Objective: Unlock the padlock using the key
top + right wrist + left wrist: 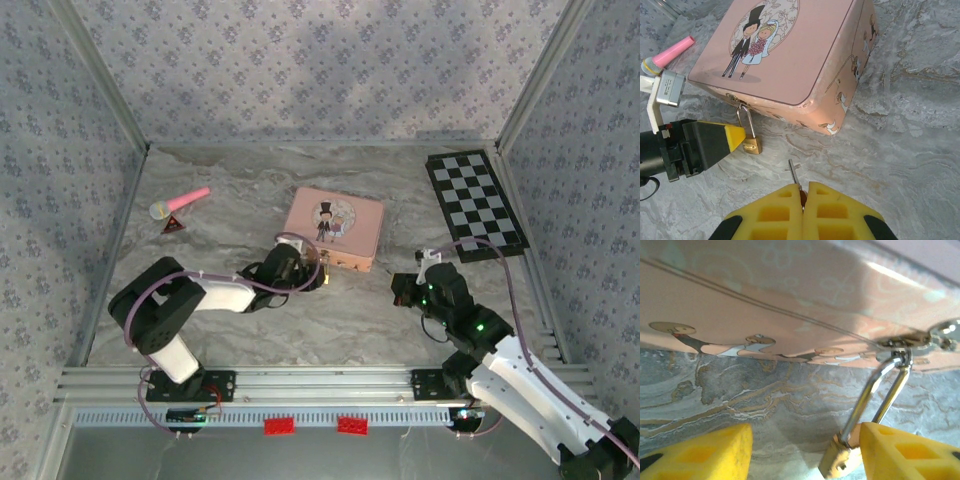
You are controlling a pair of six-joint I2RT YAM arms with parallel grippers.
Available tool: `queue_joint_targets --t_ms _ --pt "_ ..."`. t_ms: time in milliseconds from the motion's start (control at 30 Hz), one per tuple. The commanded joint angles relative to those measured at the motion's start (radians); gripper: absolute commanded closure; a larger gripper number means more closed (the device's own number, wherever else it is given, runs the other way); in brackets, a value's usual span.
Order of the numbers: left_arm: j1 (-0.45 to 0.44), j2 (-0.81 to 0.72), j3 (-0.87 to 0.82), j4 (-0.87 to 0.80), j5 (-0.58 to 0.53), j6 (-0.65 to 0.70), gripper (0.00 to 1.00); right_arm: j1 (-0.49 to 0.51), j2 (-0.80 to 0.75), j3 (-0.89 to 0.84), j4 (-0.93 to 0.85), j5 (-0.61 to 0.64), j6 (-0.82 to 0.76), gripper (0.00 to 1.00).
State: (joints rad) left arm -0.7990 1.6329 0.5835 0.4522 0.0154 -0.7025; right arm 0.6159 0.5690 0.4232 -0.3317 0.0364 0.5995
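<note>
Currently, brass padlock (752, 145) with grey shackle hangs from box (812, 47), touching 1 finger of parted left gripper (805, 452); right gripper (804, 192) clamps key (793, 172).

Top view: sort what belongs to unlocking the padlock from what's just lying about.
Job in hand:
padlock, hanging on the hasp of the pink box
key, in the shut right gripper
left gripper, open beside the padlock

Lying about:
pink toy microphone
small red triangle
checkered board
</note>
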Motion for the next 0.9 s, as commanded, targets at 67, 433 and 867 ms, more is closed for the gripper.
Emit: queue_joint_targets --t_ms 67,433,867 --pt "0.024 -0.039 -0.054 0.173 0.117 0.047 0.38 0.011 0.002 0.019 0.013 -0.006 0.02 1.0" --pt "0.057 -0.021 -0.034 0.124 0.163 0.14 0.29 0.021 0.006 0.026 0.002 0.009 0.022 1.0" --pt "0.025 0.069 0.08 0.006 0.191 0.193 0.36 0.02 0.026 0.038 0.024 0.009 0.02 1.0"
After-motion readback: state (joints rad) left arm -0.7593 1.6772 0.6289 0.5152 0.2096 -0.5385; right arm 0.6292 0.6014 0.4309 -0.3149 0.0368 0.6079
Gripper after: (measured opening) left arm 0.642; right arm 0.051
